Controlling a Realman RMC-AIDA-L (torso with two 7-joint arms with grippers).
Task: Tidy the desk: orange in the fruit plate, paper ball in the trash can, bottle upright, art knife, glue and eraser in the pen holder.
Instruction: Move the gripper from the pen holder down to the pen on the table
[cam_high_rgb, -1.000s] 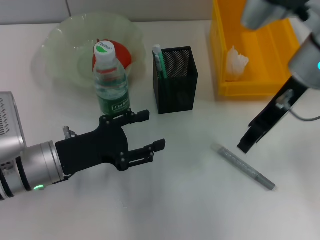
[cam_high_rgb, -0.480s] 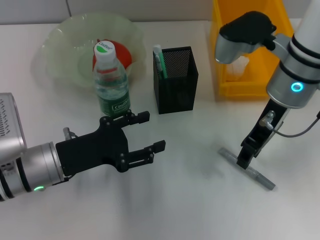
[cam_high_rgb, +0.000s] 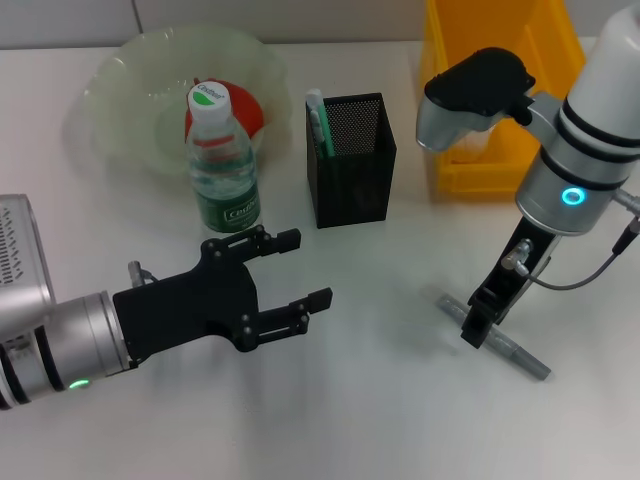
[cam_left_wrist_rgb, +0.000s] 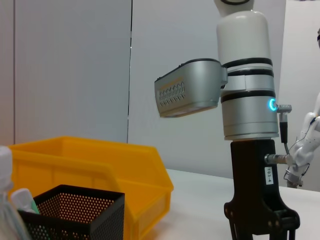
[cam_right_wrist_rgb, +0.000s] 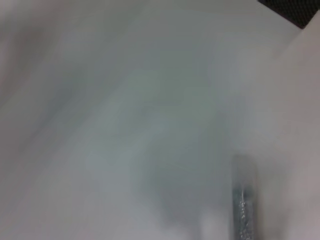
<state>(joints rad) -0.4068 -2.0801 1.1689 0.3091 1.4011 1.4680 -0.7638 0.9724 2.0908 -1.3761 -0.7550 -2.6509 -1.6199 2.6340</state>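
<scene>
The grey glue (cam_high_rgb: 500, 340) lies on the white desk (cam_high_rgb: 380, 400) at the right; the right wrist view shows the glue (cam_right_wrist_rgb: 243, 200) close up. My right gripper (cam_high_rgb: 477, 326) is down on its far-left part. My left gripper (cam_high_rgb: 305, 268) hovers open and empty in front of the upright bottle (cam_high_rgb: 222, 175). The orange (cam_high_rgb: 248, 108) sits in the fruit plate (cam_high_rgb: 120, 80). The art knife (cam_high_rgb: 317, 120) stands in the pen holder (cam_high_rgb: 350, 160). My right arm largely hides the paper ball in the trash can (cam_high_rgb: 500, 170). The eraser is out of view.
The left wrist view shows the trash can (cam_left_wrist_rgb: 100, 160) behind the pen holder (cam_left_wrist_rgb: 75, 210), with my right arm (cam_left_wrist_rgb: 247, 100) standing tall beside them. The desk's far edge runs behind the fruit plate.
My right arm has come down and to the left, bringing its gripper from above the desk onto the glue. My left arm has barely shifted.
</scene>
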